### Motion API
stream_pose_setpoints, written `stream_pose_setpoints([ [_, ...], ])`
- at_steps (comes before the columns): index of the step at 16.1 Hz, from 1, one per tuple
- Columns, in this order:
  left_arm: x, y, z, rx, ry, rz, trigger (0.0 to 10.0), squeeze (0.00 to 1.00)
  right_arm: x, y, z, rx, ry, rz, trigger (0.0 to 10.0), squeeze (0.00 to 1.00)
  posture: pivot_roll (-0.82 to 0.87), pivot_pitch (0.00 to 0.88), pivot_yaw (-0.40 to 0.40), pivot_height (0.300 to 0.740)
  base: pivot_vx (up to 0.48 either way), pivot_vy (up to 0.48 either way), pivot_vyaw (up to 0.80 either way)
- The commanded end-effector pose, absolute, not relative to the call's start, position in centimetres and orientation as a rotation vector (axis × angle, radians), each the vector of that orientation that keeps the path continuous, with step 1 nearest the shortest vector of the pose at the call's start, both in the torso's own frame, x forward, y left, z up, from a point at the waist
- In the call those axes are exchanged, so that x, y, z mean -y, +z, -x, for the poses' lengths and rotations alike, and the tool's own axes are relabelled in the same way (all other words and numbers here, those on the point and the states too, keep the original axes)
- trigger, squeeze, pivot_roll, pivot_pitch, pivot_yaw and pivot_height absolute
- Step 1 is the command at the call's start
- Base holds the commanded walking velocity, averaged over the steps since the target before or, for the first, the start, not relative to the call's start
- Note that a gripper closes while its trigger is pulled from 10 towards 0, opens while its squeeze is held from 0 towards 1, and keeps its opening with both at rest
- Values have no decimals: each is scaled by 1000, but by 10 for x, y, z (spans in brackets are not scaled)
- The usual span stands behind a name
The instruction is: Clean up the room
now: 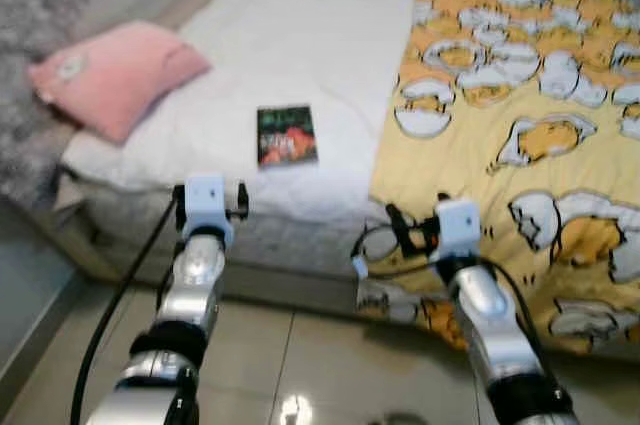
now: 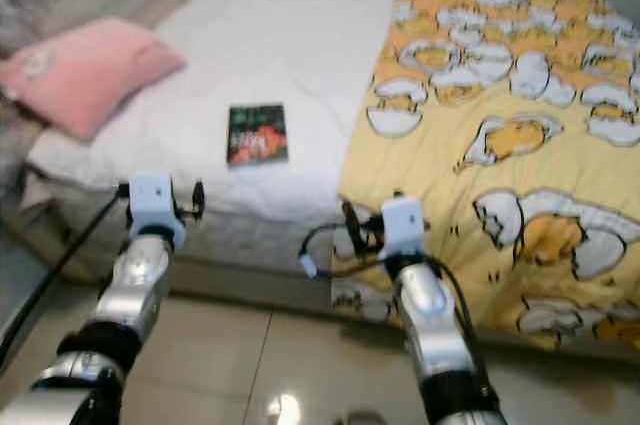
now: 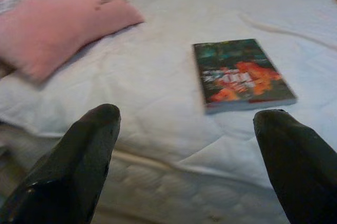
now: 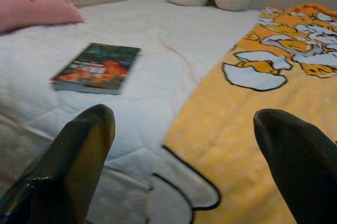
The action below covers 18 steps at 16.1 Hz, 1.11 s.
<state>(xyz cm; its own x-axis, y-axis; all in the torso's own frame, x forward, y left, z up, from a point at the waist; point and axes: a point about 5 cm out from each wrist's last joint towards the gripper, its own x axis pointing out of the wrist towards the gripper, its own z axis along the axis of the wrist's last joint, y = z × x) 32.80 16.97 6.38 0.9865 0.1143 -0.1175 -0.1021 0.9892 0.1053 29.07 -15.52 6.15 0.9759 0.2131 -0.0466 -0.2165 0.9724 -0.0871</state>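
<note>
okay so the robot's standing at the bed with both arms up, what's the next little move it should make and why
Probably reach the left gripper forward over the bed's edge toward the book. The book lies loose on the white sheet, ahead of that gripper and nearer to it than to the right gripper; both are open and short of the mattress.

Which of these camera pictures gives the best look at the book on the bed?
The left wrist view: the book lies large and close on the white sheet. The right wrist view shows it smaller, off to one side. Both eye views show it small and blurred.
</note>
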Motion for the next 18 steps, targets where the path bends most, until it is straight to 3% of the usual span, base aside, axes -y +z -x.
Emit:
stream_pose_setpoints([
  [1, -162, 70, -331, -89, 78, -91, 10000, 0, 161, 64, -291, -28, 204, 99, 10000, 0, -179, 0, 40, 740, 480, 0, 0],
  [4, -167, 71, -330, -77, 91, -41, 10000, 0, 162, 61, -285, -39, 160, -17, 10000, 0, -175, 0, 36, 740, 480, 0, 0],
  [15, -167, 74, -333, -61, 67, -64, 10000, 0, 156, 66, -289, -28, 212, 38, 10000, 0, -176, 0, 35, 740, 480, 0, 0],
  [18, -166, 73, -339, -120, 36, -21, 10000, 0, 153, 67, -302, -121, 174, -151, 10000, 0, -174, 0, 24, 740, 480, 0, 0],
])
